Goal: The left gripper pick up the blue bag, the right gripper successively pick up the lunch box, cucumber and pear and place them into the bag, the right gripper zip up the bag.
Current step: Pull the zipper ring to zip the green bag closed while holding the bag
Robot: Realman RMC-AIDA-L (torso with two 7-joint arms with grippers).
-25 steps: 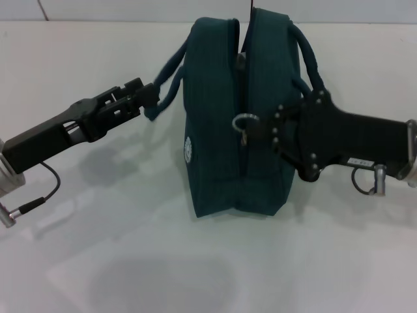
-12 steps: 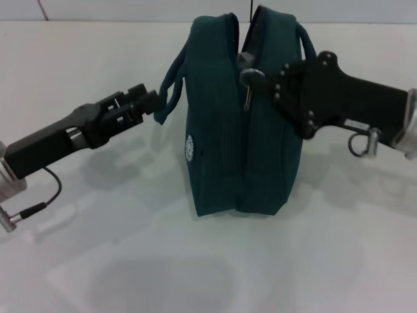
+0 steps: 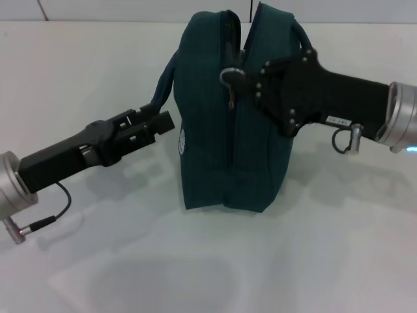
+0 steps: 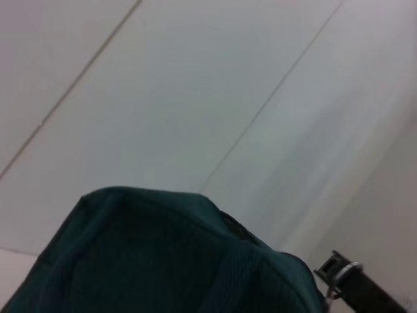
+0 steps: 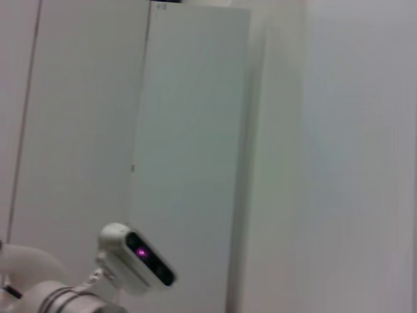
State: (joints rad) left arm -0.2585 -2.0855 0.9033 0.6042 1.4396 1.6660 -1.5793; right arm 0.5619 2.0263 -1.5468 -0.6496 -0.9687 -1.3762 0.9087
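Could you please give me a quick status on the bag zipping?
Left tool at dark teal fabric bag handle. Right tool at metal ring zipper pull, zip part open at top. Nothing in the way.

blue bag, perhaps zipper pull

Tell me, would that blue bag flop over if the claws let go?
Probably not at once: the blue bag looks like soft fabric, yet it stands broad and upright on the table. Its loop handle, held by the left gripper, looks limp and would likely droop.
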